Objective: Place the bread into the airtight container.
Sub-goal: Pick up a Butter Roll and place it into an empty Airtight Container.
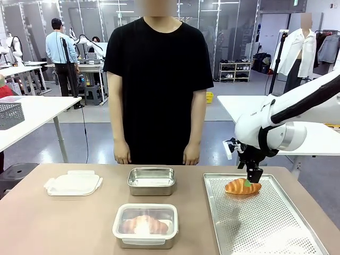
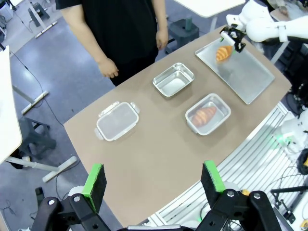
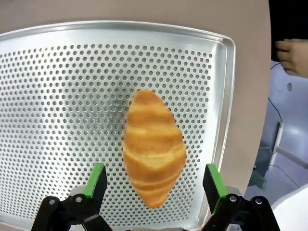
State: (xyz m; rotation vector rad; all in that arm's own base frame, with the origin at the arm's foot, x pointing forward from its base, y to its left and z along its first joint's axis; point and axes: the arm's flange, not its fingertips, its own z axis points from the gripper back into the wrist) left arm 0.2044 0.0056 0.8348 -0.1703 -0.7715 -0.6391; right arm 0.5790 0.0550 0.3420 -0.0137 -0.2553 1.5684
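Bread (image 3: 154, 144) lies on the perforated tray (image 3: 57, 96), near its far edge — right tool (image 3: 155, 179) spread open over it, nothing gripped. Likely light, soft, flaky: pinch gently across the thick middle. Left tool (image 2: 153, 180) released, aloft.

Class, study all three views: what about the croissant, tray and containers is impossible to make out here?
1. Front view: whether the right gripper touches the croissant; its fingers cover the contact spot.
2. Front view: the tray's near edge, cut off by the picture's bottom.
3. Front view: details of the bread inside the near container, blurred by its cloudy lid.
4. Left wrist view: the loose lid's clips, too small.
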